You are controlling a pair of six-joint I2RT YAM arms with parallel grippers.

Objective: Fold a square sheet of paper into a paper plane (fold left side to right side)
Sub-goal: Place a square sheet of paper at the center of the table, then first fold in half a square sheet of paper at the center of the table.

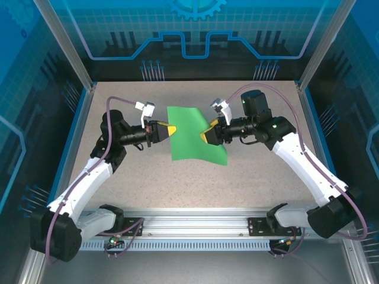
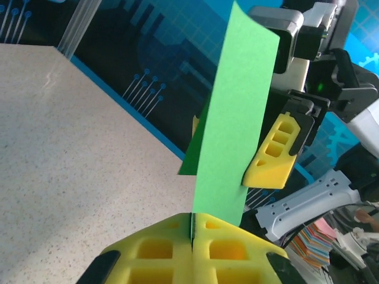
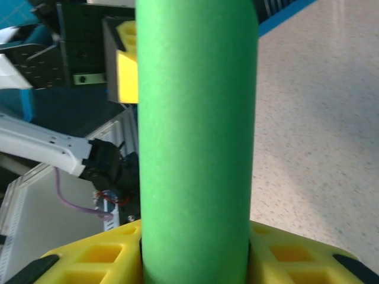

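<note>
top external view: the speckled table (image 1: 118, 183) takes up most of the floor of the blue-walled cell, and every place below is given against it. the square sheet of paper (image 1: 192, 133) is next in size; it sits over the table's middle, a little towards the far edge, bright green and not yet a dart. it does not lie flat: the near edge bows, and the left wrist view shows it raised off the table surface as a tall curved strip.

the two white arms reach in from the table's near edge, one from each near corner. the left gripper (image 1: 170, 130) hangs over the table's middle, just on the left half. its yellow fingers (image 2: 160, 248) are pressed together, and the sheet's edge is pinched in the seam between them.

the right gripper (image 1: 205, 135) is over the table's middle, just on the right half. its fingers (image 3: 290, 254) stand apart, with the curled green paper filling the gap and touching both. whether they press it i cannot tell. in the left wrist view one of these fingers shows just beside the strip, the other half hidden behind it.
</note>
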